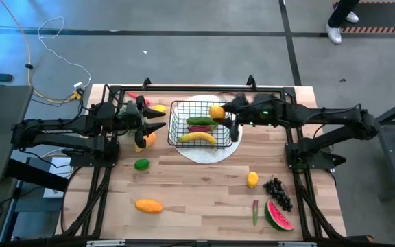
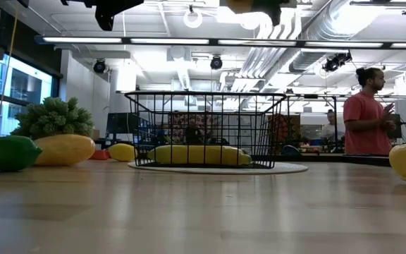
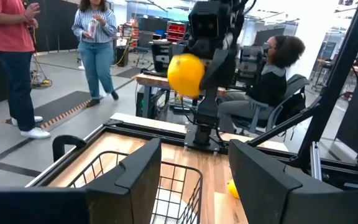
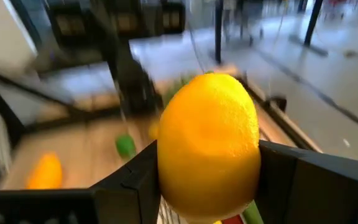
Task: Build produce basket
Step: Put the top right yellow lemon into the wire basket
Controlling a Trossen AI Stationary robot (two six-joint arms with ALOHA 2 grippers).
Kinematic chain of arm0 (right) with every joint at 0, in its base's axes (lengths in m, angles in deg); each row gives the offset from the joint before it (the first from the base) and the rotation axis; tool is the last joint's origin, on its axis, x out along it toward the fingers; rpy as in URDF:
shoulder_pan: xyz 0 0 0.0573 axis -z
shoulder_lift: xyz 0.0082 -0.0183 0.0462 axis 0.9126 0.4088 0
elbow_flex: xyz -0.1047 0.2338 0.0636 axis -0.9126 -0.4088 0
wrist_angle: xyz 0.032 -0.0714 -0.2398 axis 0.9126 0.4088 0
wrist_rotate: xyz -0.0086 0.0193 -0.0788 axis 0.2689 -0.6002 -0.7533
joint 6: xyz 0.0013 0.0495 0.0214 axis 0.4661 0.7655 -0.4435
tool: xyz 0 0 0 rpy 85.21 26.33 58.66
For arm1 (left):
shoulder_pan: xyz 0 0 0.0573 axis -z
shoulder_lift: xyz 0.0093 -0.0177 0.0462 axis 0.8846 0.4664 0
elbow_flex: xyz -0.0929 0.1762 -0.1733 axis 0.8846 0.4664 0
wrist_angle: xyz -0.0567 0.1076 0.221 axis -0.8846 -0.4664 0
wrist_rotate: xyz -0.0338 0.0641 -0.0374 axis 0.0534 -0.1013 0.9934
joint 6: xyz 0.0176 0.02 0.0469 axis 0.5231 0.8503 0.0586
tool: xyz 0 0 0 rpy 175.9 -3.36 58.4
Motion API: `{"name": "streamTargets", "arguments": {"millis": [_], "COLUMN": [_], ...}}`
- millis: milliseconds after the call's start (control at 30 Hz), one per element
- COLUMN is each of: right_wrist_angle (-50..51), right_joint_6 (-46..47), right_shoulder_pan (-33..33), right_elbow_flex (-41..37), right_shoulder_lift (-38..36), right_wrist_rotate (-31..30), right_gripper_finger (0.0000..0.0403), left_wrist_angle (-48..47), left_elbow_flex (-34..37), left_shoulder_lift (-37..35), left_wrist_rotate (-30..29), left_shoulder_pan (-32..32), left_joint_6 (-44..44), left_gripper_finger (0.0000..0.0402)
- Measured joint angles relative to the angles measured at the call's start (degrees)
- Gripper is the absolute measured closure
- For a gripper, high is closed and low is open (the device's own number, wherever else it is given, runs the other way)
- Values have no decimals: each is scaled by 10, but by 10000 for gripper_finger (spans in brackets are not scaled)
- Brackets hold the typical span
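Black wire basket (image 1: 196,123) on white plate (image 1: 208,152), table centre-rear; banana (image 1: 197,138), cucumber (image 1: 200,121) and a red piece inside. Orange (image 4: 209,146) clamped between right gripper (image 1: 226,118) fingers, held above basket's right edge. Left gripper (image 1: 149,121) just left of basket, raised, fingers parted, nothing between them. Loose on table (image 1: 197,199): lime (image 1: 141,164), mango (image 1: 149,205), lemon (image 1: 252,180), grapes (image 1: 278,192), watermelon slice (image 1: 278,216).

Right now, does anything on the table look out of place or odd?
Nothing stands out. The basket sits upright on the white plate, the right gripper holds an orange above it, and loose produce lies unspilled.
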Motion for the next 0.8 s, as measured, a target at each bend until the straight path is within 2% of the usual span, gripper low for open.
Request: {"name": "streamTargets", "arguments": {"millis": [200,300,567,800], "right_wrist_angle": [313,432,584,641], "right_joint_6": [-76,-79,-42,14], "right_shoulder_pan": [21,37,66,88], "right_elbow_flex": [185,259,385,419], "right_shoulder_lift": [150,231,406,501], "right_wrist_rotate": [6,21,22,25], "right_gripper_finger": [235,235,235,235], "left_wrist_angle": [0,0,0,0], "left_elbow_flex": [0,0,0,0], "left_shoulder_lift": [0,0,0,0], "left_wrist_rotate": [0,0,0,0], "left_shoulder_pan": [0,0,0,0], "left_joint_6": [0,0,-2,-2], "left_gripper_finger": [223,223,223,223]}}
